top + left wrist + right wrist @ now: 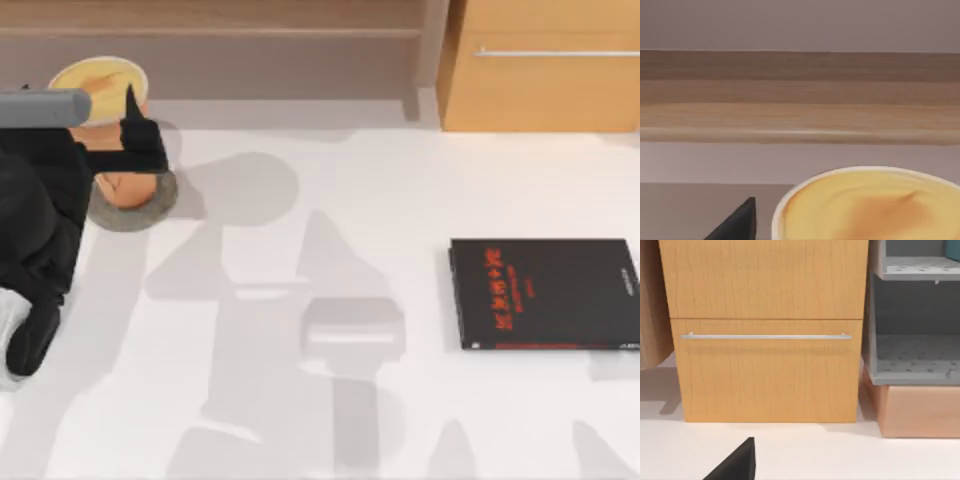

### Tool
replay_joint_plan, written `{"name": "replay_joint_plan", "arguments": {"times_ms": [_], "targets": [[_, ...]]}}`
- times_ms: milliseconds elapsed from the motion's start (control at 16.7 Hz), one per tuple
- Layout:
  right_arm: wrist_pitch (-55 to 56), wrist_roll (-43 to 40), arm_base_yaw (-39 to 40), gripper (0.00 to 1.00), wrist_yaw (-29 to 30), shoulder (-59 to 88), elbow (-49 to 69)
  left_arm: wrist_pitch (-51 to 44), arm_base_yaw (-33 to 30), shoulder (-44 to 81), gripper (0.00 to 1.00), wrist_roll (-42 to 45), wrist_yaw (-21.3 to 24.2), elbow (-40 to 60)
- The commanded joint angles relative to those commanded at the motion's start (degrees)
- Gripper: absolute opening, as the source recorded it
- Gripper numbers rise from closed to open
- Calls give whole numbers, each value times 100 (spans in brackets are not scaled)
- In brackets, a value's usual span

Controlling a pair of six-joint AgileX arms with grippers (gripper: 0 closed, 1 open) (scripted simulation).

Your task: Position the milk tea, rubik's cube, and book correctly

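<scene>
Left tool [135,150] open round tall orange-tan milk tea cup [100,80], cup standing on flat grey round disc [132,205], counter's [400,200] ten o'clock corner. My call: back off level, avoid tipping. Wooden ledge [250,30] close at twelve; open room toward four. Right tool's state: cannot tell.

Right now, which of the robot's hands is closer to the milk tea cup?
The left. The left hand sits right at the milk tea on the grey disc, at the table's far left. The right hand's dark fingertip faces the wooden drawer cabinet, away from the cup.
</scene>
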Motion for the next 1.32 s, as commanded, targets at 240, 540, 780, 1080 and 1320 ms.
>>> {"name": "replay_joint_plan", "arguments": {"times_ms": [240, 540, 780, 1080, 1320], "targets": [[0, 0, 0, 100, 0, 0, 0, -505, 343, -154, 100, 295, -189, 883], [0, 0, 0, 100, 0, 0, 0, -2153, 1005, 79, 100, 825, -474, 2486], [0, 0, 0, 100, 0, 0, 0, -4428, 1446, 233, 100, 1193, -553, 3734], [0, 0, 0, 100, 0, 0, 0, -8286, 1822, 173, 100, 1468, -350, 4821], [0, 0, 0, 100, 0, 0, 0, -11112, 1931, 58, 100, 1542, 64, 5066]]}}
